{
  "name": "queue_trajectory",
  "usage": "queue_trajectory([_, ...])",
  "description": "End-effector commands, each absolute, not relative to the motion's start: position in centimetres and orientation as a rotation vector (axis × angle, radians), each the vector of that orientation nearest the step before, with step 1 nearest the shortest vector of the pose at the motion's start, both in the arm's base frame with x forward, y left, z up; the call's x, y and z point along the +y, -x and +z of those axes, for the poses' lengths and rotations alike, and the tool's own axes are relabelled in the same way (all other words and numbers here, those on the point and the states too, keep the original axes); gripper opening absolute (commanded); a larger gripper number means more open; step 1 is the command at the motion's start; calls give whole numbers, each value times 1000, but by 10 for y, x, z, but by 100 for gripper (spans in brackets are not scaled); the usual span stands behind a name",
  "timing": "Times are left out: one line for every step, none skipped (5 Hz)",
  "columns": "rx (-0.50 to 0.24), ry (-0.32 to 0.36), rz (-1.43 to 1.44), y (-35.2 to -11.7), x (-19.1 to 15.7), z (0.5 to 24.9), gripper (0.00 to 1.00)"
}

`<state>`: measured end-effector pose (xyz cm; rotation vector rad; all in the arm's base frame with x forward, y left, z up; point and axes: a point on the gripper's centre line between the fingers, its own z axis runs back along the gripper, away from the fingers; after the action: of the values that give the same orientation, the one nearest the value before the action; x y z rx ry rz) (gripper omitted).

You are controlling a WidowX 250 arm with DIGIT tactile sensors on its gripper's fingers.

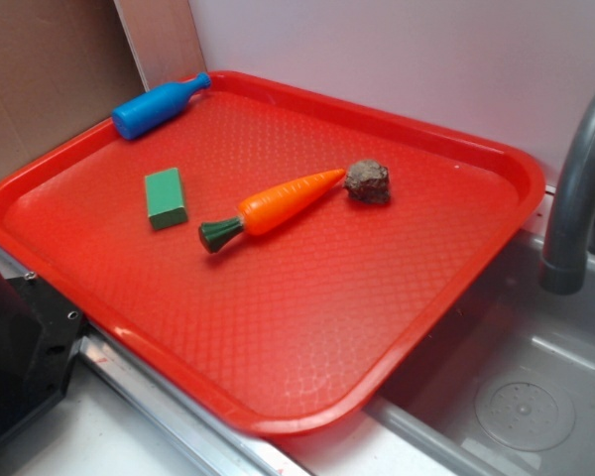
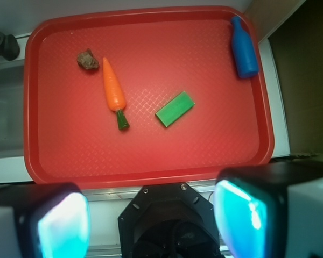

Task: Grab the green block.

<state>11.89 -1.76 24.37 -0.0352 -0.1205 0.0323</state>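
Observation:
The green block lies flat on the red tray, left of middle in the exterior view. In the wrist view the green block sits near the centre of the red tray, turned at an angle. My gripper hangs high above the robot base, back from the tray's near edge, open with nothing between its glowing cyan pads. The gripper itself does not show in the exterior view.
An orange toy carrot with a dark green stem lies right of the block, a brown lump at its tip. A blue bottle rests at the tray's far left corner. A grey faucet and sink stand to the right.

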Motion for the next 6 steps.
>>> queue_trajectory([-121,35,32,-119,-18,244,100])
queue_trajectory([-139,38,276,-137,-2,214,100])
queue_trajectory([-150,13,504,-156,16,177,100])
queue_trajectory([-133,35,574,-167,27,138,100])
queue_trajectory([-122,88,671,-180,31,92,100])
queue_trajectory([-69,71,710,-185,35,67,100])
